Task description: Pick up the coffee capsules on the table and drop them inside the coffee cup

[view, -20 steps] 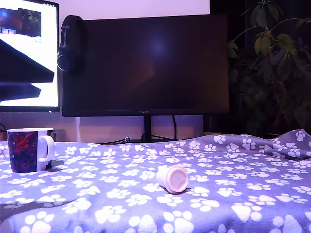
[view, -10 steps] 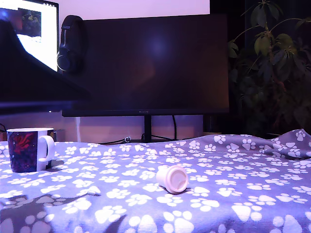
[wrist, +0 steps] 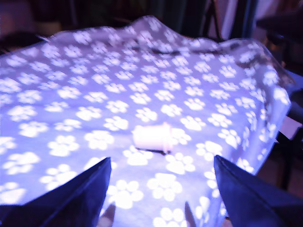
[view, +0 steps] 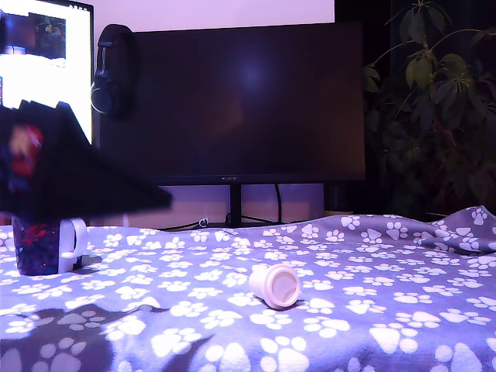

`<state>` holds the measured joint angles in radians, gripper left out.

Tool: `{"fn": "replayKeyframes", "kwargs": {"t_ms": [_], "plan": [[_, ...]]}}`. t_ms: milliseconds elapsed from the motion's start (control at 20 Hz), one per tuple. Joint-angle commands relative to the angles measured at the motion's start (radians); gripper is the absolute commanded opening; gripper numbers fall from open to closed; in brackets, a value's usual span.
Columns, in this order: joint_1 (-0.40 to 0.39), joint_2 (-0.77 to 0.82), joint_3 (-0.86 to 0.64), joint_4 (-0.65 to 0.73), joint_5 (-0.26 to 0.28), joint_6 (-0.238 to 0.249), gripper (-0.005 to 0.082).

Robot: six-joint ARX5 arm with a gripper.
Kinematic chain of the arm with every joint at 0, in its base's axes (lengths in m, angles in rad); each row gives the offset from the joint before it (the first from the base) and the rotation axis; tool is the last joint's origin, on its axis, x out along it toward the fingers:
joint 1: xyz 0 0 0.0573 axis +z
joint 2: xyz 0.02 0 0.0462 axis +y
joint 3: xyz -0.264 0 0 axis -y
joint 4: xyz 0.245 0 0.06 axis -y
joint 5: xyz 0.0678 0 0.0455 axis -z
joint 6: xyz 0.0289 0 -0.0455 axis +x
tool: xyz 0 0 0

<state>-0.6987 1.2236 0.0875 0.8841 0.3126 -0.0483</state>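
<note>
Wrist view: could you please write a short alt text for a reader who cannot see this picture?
A white coffee capsule lies on its side on a lavender-blue cloth with white paw prints. The two dark fingers of the open pincer frame the foreground, apart from the capsule. The background beyond the cloth is dark and blurred.
</note>
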Motion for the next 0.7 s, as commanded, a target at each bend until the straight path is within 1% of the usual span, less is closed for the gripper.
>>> {"fn": "replayKeyframes", "kwargs": {"t_ms": [0,150,500,650], "plan": [[-0.010,0.051,0.004,0.044,0.000,0.004,0.0629],[-0.024,0.142,0.053,0.082,0.000,0.004,0.0629],[-0.025,0.350,0.189,0.082,0.002,0.004,0.0629],[-0.040,0.428,0.244,0.082,0.005,0.005,0.0628]]}}
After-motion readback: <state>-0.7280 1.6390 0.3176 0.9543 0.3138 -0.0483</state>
